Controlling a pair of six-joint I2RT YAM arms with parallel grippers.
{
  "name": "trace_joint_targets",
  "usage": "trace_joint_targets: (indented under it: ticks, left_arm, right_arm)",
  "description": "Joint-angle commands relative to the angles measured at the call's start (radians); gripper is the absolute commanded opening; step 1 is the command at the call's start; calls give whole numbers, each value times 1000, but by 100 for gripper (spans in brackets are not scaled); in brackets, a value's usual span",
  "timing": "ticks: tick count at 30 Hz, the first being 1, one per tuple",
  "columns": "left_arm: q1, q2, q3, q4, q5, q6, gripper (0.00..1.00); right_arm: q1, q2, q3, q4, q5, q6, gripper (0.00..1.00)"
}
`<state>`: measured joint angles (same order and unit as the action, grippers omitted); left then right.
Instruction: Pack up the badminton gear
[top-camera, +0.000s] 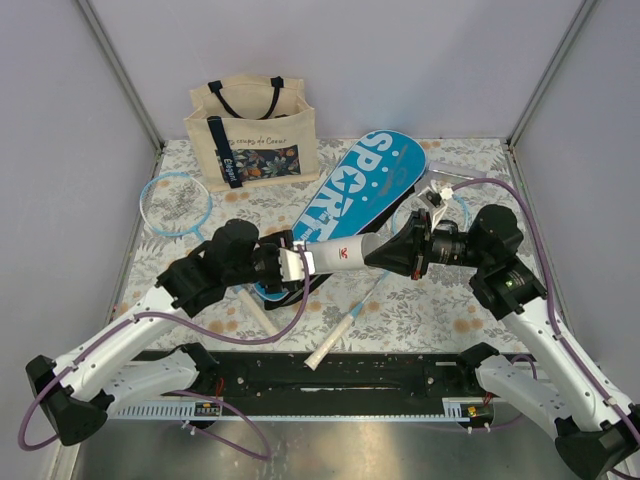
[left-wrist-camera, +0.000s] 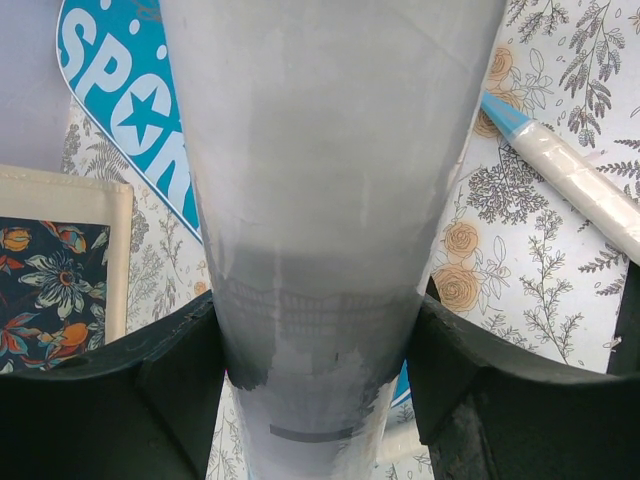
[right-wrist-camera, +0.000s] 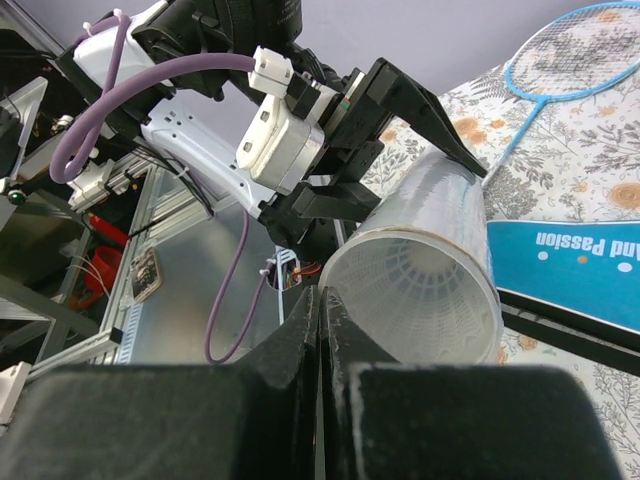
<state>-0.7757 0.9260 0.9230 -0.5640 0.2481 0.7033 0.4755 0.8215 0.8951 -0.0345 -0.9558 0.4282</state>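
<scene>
Left gripper clamps the far end of the white tube, holding it tilted in the air over the blue case, probably to brace it while the right gripper, fingers shut and empty, sits at its open mouth.

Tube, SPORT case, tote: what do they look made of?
Tube: probably frosted translucent plastic, matte; a darker band shows through its wall. Case: smooth blue coated fabric or plastic sheet with printed white lettering; can't tell which. Tote: beige canvas-like cloth, matte, with black webbing-like straps.
</scene>
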Motion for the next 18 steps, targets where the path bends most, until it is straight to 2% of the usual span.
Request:
trace_joint_targets:
  ticks: [1, 3, 5, 9, 15, 18]
  left_arm:
    - [-8, -45, 22, 107, 54, 35, 43]
    - [-7, -49, 17, 113, 56, 38, 43]
    - [-8, -52, 14, 113, 56, 39, 43]
    - [-8, -55, 4, 113, 52, 39, 43]
    - [-7, -67, -9, 113, 45, 41, 43]
    - [-7, -70, -10, 113, 43, 42, 43]
  right_arm:
    - [11, 19, 8, -9, -29, 33, 3]
    - [9, 25, 10, 13, -41, 59, 8]
    - [11, 27, 18, 8, -32, 70, 20]
    - [11, 15, 37, -1, 20, 86, 32]
    - [11, -4, 54, -25, 107, 101, 35]
    - [11, -12, 68, -62, 169, 81, 32]
